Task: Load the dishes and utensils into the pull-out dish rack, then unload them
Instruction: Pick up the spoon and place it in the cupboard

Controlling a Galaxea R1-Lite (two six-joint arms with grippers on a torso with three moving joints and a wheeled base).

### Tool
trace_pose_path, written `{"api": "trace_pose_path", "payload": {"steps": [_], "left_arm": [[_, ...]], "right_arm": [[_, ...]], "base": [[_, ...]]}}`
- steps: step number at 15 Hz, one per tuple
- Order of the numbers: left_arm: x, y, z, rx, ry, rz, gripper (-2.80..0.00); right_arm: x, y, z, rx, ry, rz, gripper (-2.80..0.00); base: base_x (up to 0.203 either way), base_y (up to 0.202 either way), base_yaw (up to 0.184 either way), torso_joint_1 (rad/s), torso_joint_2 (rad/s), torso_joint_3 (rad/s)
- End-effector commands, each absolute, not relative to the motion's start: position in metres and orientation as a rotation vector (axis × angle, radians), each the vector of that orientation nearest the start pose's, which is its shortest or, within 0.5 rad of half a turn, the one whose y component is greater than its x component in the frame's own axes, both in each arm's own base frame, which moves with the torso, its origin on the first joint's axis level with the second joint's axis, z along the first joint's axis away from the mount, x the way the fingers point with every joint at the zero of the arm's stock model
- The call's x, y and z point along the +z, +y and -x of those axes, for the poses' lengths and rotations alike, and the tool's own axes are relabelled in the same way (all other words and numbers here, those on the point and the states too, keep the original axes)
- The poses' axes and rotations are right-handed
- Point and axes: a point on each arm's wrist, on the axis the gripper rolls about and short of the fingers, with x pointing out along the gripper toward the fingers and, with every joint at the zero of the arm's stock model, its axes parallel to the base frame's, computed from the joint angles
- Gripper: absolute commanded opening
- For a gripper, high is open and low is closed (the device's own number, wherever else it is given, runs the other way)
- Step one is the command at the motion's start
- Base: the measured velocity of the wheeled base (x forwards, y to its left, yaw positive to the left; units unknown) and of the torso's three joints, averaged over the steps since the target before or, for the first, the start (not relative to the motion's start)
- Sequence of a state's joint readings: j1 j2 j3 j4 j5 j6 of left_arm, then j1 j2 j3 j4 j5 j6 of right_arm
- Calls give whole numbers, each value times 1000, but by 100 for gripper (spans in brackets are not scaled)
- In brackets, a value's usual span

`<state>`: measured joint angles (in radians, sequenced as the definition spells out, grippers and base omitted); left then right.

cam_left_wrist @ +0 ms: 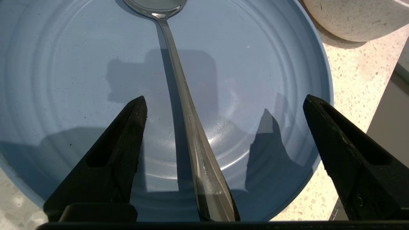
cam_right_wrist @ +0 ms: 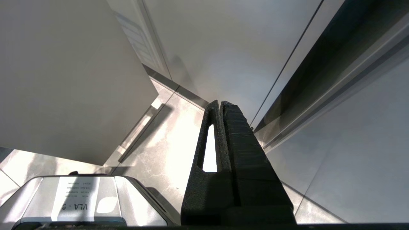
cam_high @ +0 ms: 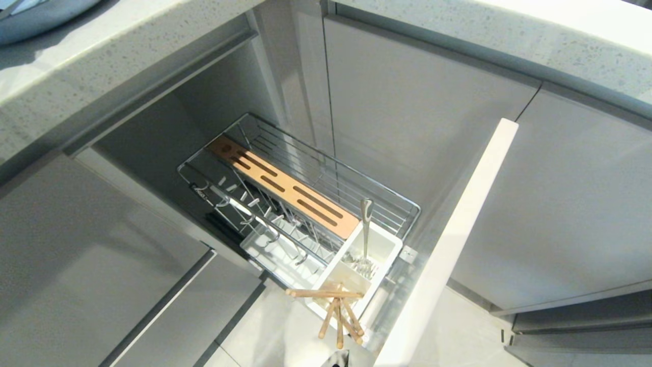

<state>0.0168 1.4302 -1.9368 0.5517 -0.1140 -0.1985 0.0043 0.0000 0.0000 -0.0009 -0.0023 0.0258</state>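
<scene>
A speckled countertop [cam_left_wrist: 351, 83] carries one blue plate [cam_left_wrist: 64, 80] near its edge; one spoon [cam_left_wrist: 179, 83] lies in it, one cream bowl [cam_left_wrist: 358, 16] beside. The left pincer [cam_left_wrist: 223, 102] hovers spread wide, empty. In the rack [cam_high: 305, 173], the white caddy [cam_high: 379, 250] holds chopsticks [cam_high: 338, 311] and one metal utensil [cam_high: 365, 229]. The right pincer [cam_right_wrist: 221, 105] is closed.

This is a kitchen, fitted out like one in a home: a speckled stone countertop [cam_high: 509, 35] runs above flat, handleless grey cabinet fronts [cam_high: 423, 117]. Between them a narrow pull-out dish rack [cam_high: 305, 204] stands drawn out, chrome wire with a slotted wooden strip [cam_high: 285, 191] and a white utensil caddy [cam_high: 379, 250] holding wooden chopsticks [cam_high: 336, 311] and a metal utensil [cam_high: 365, 229]. Up on the counter sit a light-blue plate [cam_left_wrist: 64, 80] with a spoon [cam_left_wrist: 188, 121] lying across it and a cream bowl [cam_left_wrist: 354, 16] just beside, and pale glossy tiles cover the floor [cam_right_wrist: 166, 150].
</scene>
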Motion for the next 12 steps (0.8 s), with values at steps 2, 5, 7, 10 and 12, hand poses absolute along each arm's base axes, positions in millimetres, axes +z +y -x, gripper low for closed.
{"api": "trace_pose_path", "payload": {"steps": [2,5,7,10,12], "left_arm": [[440,-1,-180,-97,75,206,0],[440,-1,-180,-97,76,206,0],[440,-1,-181,-96,78,206,-280],[440,-1,-181,-94,76,206,-280],[440,-1,-180,-94,76,206,-280]], "right_arm": [[75,0,23,2,0,-26,-280],[75,0,23,2,0,-26,-280],[75,0,23,3,-1,-26,-280],[75,0,23,2,0,-26,-280],[76,0,23,2,-2,-26,-280]], "base": [[0,0,0,0,0,0],[0,0,0,0,0,0],[0,0,0,0,0,0],[0,0,0,0,0,0],[0,0,0,0,0,0]]}}
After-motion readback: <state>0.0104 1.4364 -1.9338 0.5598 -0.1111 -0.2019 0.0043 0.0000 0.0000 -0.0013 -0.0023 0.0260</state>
